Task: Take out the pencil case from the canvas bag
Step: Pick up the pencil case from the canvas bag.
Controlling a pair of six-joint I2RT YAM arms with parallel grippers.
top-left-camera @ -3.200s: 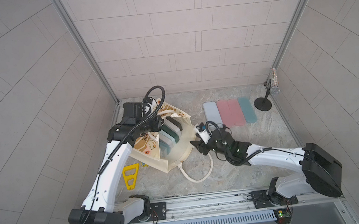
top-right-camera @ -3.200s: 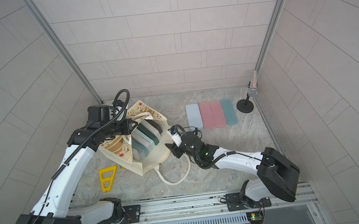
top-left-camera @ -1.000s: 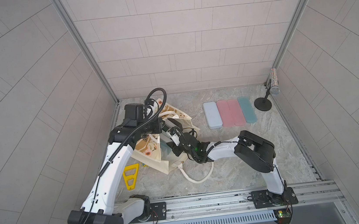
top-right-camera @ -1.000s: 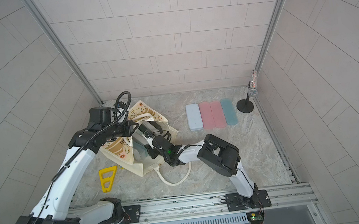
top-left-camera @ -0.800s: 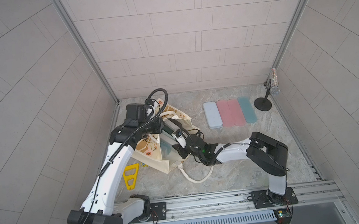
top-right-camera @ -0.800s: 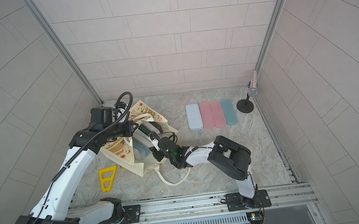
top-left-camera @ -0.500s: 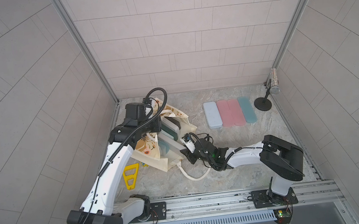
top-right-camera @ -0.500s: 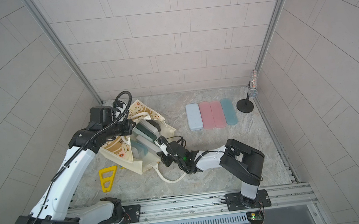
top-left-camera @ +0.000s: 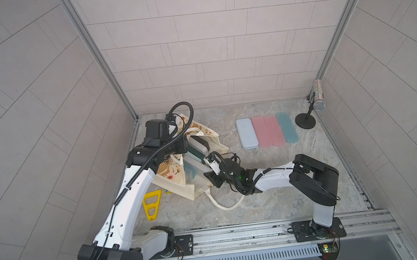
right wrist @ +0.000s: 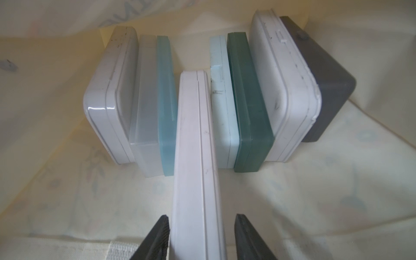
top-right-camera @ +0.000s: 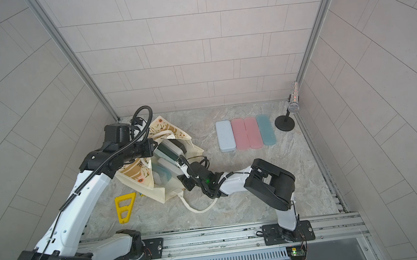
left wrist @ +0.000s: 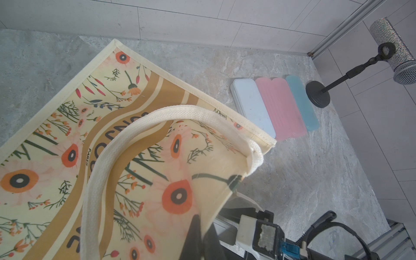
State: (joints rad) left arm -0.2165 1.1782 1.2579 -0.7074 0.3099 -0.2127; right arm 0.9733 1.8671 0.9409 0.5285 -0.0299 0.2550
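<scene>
Right jaws at mouth of cream flowered canvas bag (top-left-camera: 182,188), loose around pencil case (right wrist: 198,157); left jaws gripping rim (left wrist: 221,200)

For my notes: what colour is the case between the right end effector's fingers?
The case is white; best seen in the right wrist view.

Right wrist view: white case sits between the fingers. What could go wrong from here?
Right gripper is open around the white pencil case: retracting now could leave it in the canvas bag.
The pale blue case lies right beside it and may drag along.
Left gripper pinches only the bag's rim; a slip could collapse the mouth.
</scene>
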